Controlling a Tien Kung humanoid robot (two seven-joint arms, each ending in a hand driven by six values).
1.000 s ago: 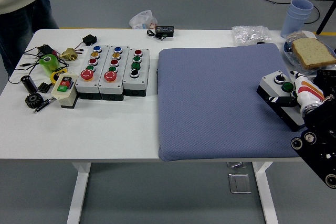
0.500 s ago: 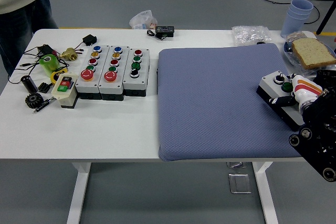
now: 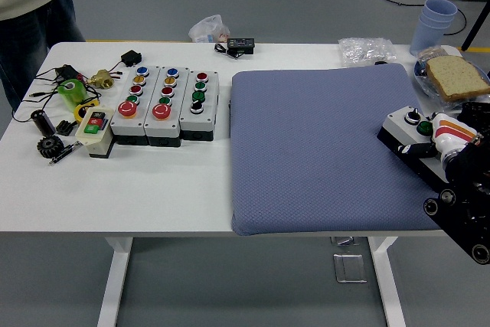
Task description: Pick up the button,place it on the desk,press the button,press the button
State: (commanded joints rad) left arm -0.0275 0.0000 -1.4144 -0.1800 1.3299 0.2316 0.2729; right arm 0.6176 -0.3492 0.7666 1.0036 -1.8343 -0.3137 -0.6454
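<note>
Worktop point(image 3: 176, 189): a white worktop seen from above, its near edge along the bottom.
Blue mat point(image 3: 321, 151): a large blue-grey textured mat covering the right half of the worktop, from the centre out to 3 o'clock.
Button box point(image 3: 406, 129): the task's thing, a small grey box with a black base, at 3 o'clock on the mat's right edge. It sits tilted, with a black button and a green button visible on top.
Right hand point(image 3: 452, 139): a white, orange-striped hand on a black arm, entering from 4 o'clock. It lies against the right side of the button box, with the fingers curled about the box in a grasp.
Left hand: out of view.
Three control boxes point(image 3: 164, 105): three grey boxes side by side at 10 o'clock, each with a column of coloured buttons; two carry large red buttons.
Small switch box point(image 3: 94, 129): cream, with a red and a green button, just left of the three boxes.
Small parts point(image 3: 61, 112): a green roll, a brass fitting, a black gear and cables, at 9 o'clock.
Bread slice point(image 3: 455, 78): at 2 o'clock, on a wrapped plate.
Blue cups point(image 3: 435, 22): stacked, beyond the bread.
Person point(image 3: 31, 5): standing at 11 o'clock, only a pale top and dark trousers showing.
</note>
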